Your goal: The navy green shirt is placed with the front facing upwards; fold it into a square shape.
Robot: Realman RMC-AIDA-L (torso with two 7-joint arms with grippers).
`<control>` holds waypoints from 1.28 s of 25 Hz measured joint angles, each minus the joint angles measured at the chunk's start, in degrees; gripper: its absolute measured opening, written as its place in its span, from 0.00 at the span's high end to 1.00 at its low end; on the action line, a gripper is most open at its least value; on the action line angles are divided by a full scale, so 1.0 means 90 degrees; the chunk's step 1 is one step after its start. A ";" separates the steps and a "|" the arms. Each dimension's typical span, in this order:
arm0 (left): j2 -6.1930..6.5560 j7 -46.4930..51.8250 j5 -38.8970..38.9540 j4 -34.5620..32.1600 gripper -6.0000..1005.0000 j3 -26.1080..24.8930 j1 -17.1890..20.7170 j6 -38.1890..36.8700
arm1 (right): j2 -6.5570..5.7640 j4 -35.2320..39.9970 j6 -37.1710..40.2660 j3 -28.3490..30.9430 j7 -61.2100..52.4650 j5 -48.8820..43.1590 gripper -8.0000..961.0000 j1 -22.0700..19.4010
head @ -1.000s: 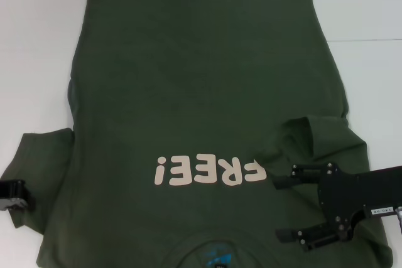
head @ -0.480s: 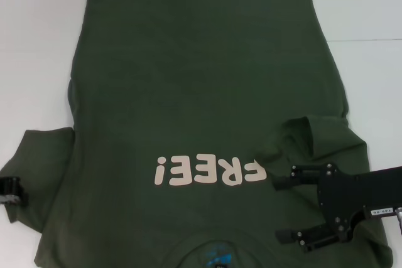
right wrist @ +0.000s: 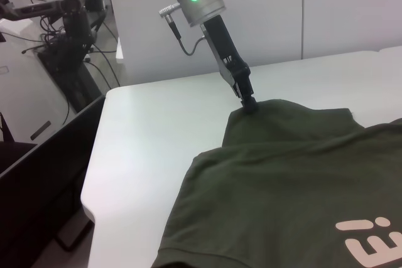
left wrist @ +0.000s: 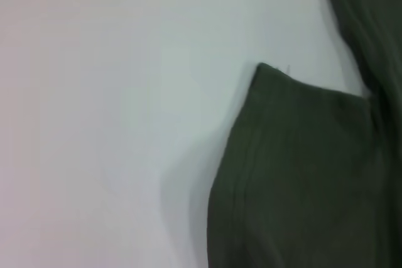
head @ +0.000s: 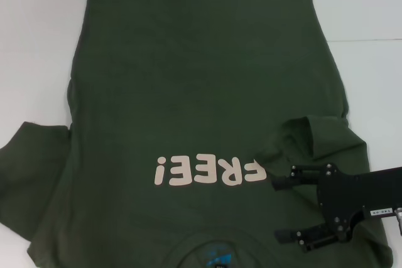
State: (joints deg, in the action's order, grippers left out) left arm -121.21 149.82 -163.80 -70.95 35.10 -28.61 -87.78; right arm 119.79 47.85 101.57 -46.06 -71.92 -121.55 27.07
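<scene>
The navy green shirt (head: pixel 201 80) lies face up on the white table, its pale "FREE!" lettering (head: pixel 207 171) near me and the collar with a blue mark (head: pixel 217 255) at the near edge. My right gripper (head: pixel 281 208) is open just above the shirt's near right part, beside the rumpled right sleeve (head: pixel 314 136). The head view does not show my left gripper. The right wrist view shows the left gripper (right wrist: pixel 249 103) shut on the outer corner of the left sleeve (right wrist: pixel 289 117). That sleeve (left wrist: pixel 301 180) fills part of the left wrist view.
The white table (head: pixel 38 42) extends around the shirt on the left, far and right sides. Beyond the table's left edge (right wrist: pixel 94 155), the right wrist view shows a dark cabinet (right wrist: pixel 38 174) and other arms with cables (right wrist: pixel 56 10).
My left gripper has moved left out of the head view, and the left sleeve now spreads further toward that edge. The right gripper has not moved.
</scene>
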 joint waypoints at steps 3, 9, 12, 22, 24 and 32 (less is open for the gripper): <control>0.0027 0.0000 -0.0002 -0.0028 0.94 -0.0080 0.0007 0.0092 | 0.0006 -0.0016 -0.0019 -0.0006 0.0007 0.0001 0.04 0.0000; 0.0036 0.0001 -0.0003 -0.0035 0.94 -0.0120 0.0009 0.0290 | 0.0010 -0.0024 -0.0015 0.0001 0.0013 0.0001 0.04 0.0000; 0.0038 0.0002 -0.0003 -0.0035 0.94 -0.0120 0.0008 0.0345 | 0.0010 -0.0024 -0.0006 0.0000 0.0012 0.0001 0.04 0.0000; 0.0041 0.0005 -0.0013 -0.0026 0.94 -0.0131 0.0057 0.0648 | 0.0019 -0.0101 -0.0034 -0.0015 0.0039 0.0000 0.05 0.0033; 0.0041 0.0000 -0.0013 -0.0013 0.94 -0.0130 0.0057 0.0651 | 0.0019 -0.0101 -0.0028 -0.0012 0.0040 0.0000 0.05 0.0038; 0.0032 -0.0050 -0.0002 0.0002 0.93 -0.0086 0.0014 0.0630 | 0.0019 -0.0101 -0.0041 -0.0022 0.0040 0.0000 0.05 0.0058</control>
State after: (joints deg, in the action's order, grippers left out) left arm -120.93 149.36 -163.82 -70.94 34.32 -28.48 -82.11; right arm 119.97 46.94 101.20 -46.26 -71.56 -121.55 27.59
